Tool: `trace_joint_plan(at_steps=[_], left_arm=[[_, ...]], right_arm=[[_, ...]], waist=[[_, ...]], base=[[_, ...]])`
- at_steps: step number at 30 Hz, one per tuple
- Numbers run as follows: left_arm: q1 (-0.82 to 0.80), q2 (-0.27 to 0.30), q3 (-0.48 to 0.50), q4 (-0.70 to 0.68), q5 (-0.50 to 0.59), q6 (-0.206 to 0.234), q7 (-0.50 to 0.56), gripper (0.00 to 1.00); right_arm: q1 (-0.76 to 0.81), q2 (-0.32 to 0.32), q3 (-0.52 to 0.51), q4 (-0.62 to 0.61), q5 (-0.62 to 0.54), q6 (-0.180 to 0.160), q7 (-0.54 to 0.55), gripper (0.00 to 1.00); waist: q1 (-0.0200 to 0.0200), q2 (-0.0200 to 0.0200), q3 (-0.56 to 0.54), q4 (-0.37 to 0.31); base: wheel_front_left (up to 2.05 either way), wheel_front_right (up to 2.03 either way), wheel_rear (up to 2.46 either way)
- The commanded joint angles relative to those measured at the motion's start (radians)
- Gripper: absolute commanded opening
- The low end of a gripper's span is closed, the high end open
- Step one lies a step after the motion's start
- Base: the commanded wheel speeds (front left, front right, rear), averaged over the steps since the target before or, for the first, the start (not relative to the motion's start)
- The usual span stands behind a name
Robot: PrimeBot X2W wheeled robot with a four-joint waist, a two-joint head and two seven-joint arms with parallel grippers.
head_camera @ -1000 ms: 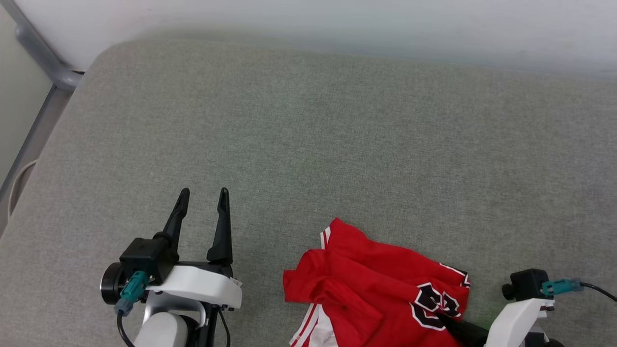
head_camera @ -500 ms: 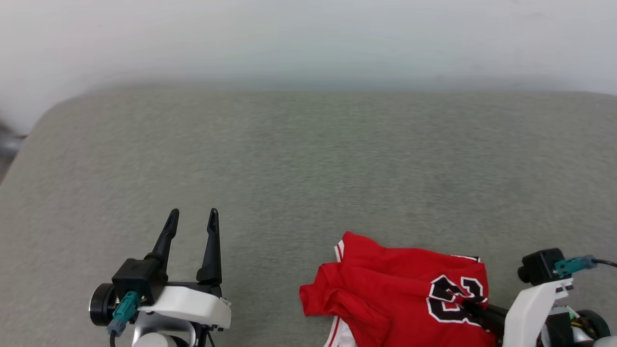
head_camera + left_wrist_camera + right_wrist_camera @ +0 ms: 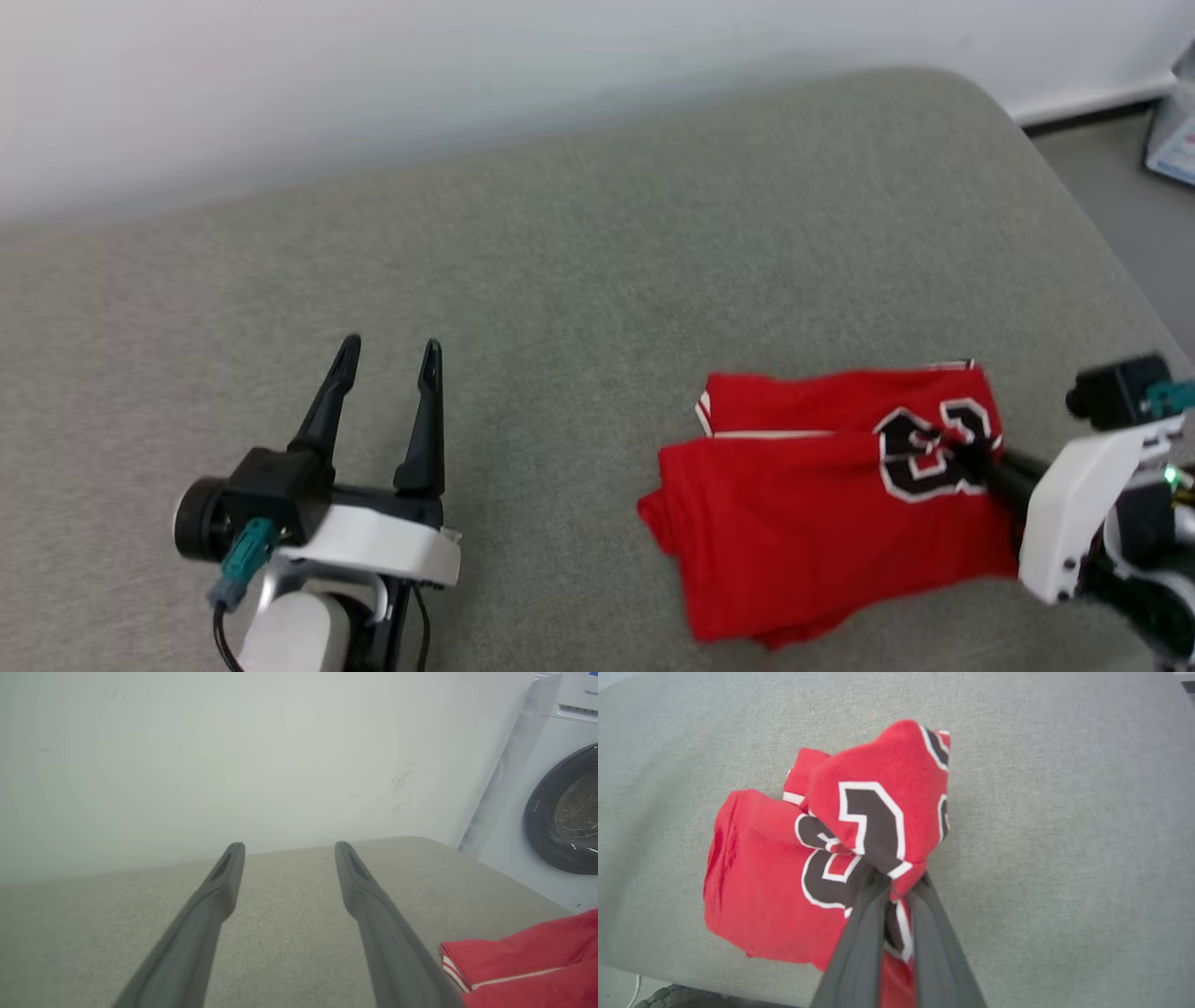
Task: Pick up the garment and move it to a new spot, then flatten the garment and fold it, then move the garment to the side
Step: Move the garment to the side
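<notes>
The garment [image 3: 822, 495] is a red jersey with black-and-white numerals, bunched and hanging over the grey cushion at the right of the head view. My right gripper [image 3: 971, 459] is shut on its cloth beside the numerals. In the right wrist view the two dark fingers pinch a fold of the garment [image 3: 878, 812] at the right gripper [image 3: 899, 882], and the rest droops to the left. My left gripper [image 3: 387, 350] stands open over bare cushion at the left, well apart from the shirt. A red corner of the garment [image 3: 523, 961] shows at the lower right past the open left gripper [image 3: 289, 847].
The grey cushion [image 3: 579, 280] spreads wide, with its rounded corner at the upper right and floor beyond. A white wall [image 3: 373, 84] runs along the back. A white washing machine [image 3: 556, 802] stands past the cushion's far right end.
The head camera has swung to the right, so the whole picture has shifted. The garment now hangs higher and more gathered from my right gripper. The left gripper stays open.
</notes>
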Motion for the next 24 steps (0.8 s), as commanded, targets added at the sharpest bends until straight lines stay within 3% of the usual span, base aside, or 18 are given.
trace_joint_plan(at_steps=[1, 8, 16, 24], left_arm=[[-0.025, 0.014, -0.004, -0.011, 0.011, -0.003, 0.007, 1.00], [-0.130, 0.049, -0.026, -0.084, 0.060, -0.008, 0.048, 1.00], [-0.262, 0.071, -0.066, -0.182, 0.112, -0.027, 0.100, 1.00], [-0.353, 0.062, -0.107, -0.224, 0.135, -0.046, 0.112, 1.00]], right_arm=[[-0.054, -0.007, 0.009, 0.017, -0.004, -0.001, -0.018, 0.00], [-0.244, -0.065, -0.033, 0.152, -0.058, -0.001, -0.121, 0.00], [-0.411, -0.160, -0.229, 0.336, -0.129, -0.001, -0.207, 0.00], [-0.494, -0.191, -0.332, 0.440, -0.196, -0.001, -0.306, 0.00]], waist=[[0.0000, -0.0001, 0.086, -0.062], [0.0000, -0.0001, 0.256, -0.073], [0.0000, -0.0001, 0.438, -0.026], [0.0000, -0.0001, 0.546, 0.015]], base=[[0.00, 0.00, 0.00], [0.00, 0.00, 0.00], [0.00, 0.00, 0.00], [0.00, 0.00, 0.00]])
